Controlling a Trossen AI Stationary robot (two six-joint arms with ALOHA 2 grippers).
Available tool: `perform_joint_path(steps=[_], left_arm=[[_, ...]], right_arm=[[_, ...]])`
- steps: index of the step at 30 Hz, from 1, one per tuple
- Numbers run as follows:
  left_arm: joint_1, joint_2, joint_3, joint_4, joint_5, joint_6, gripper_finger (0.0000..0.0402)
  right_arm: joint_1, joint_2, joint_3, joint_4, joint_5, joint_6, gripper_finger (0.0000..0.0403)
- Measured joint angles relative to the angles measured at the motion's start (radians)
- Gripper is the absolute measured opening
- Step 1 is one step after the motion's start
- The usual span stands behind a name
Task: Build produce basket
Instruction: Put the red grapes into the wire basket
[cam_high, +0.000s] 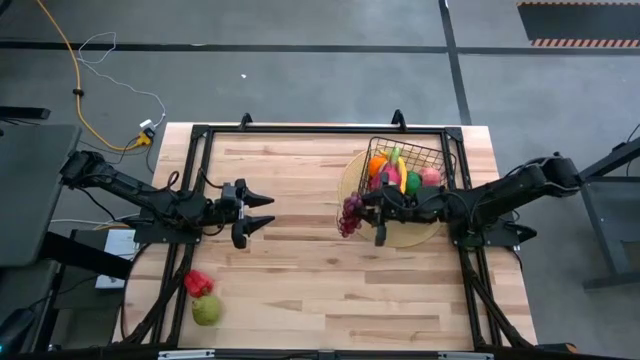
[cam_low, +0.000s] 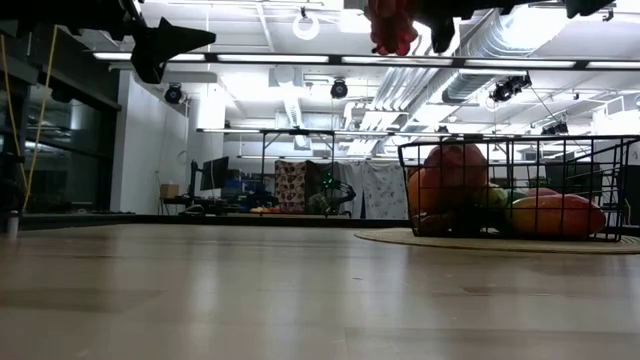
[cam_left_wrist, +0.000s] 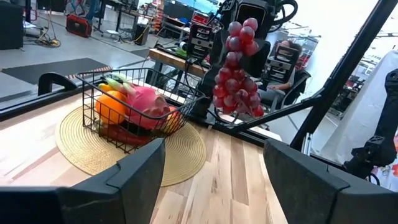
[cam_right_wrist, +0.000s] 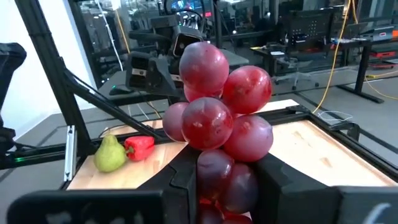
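Observation:
My right gripper (cam_high: 368, 213) is shut on a bunch of purple-red grapes (cam_high: 350, 213) and carries it in the air just left of the basket (cam_high: 415, 165). The black wire basket stands on a flat round tan disc (cam_high: 425, 235) at the table's right and holds an orange, a pink dragon fruit (cam_left_wrist: 146, 102) and other produce. My left gripper (cam_high: 270, 210) hovers open over the table's left half, pointing at the grapes (cam_left_wrist: 239, 68). A red pepper (cam_high: 198, 283) and a green pear (cam_high: 206, 309) lie on the table's near left corner. My right gripper pinches the grape bunch between its two fingers (cam_right_wrist: 183, 177), on grapes at one end of the bunch (cam_right_wrist: 217, 177). The fingers come level from the table's right. The rest of the bunch (cam_left_wrist: 236, 93) hangs below and past the fingertips, clear of the table.
The tan disc under the basket reaches a little past the basket's left and near sides. Bare wooden table (cam_high: 300, 270) lies between the two grippers and toward the near edge. A black frame (cam_high: 195, 180) runs along the table's sides.

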Motion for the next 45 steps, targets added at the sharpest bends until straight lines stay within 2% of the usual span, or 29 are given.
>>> perform_joint_path(steps=[9,13,15,18,24,28,32,45], left_arm=[[0.0,0.0,0.0,0.0,-0.003,-0.001,0.0261],[0.0,0.0,0.0,0.0,-0.003,-0.001,0.0261],[0.0,0.0,0.0,0.0,-0.003,-0.001,0.0261],[0.0,0.0,0.0,-0.001,-0.003,0.0,0.0261],[0.0,0.0,0.0,-0.001,-0.003,-0.001,0.0261],[0.0,0.0,0.0,-0.001,-0.003,-0.008,0.0261],[0.0,0.0,0.0,-0.001,-0.003,-0.009,0.0261],[0.0,0.0,0.0,-0.001,-0.003,-0.01,0.0261]], right_arm=[[-0.007,0.0,0.0,-0.023,0.146,0.008,0.0083],[-0.019,0.0,0.035,-0.135,0.329,0.033,0.0083],[-0.029,0.0,0.083,-0.257,0.432,0.069,0.0083],[-0.048,0.0,0.174,-0.535,0.546,0.177,0.0083],[-0.087,0.0,0.322,-1.155,0.64,0.573,0.0083],[-0.111,0.0,0.323,-1.399,0.654,0.816,0.0083],[-0.138,0.0,0.269,-1.468,0.629,0.985,0.0083],[-0.19,0.002,0.183,-1.433,0.39,1.055,0.0083]])
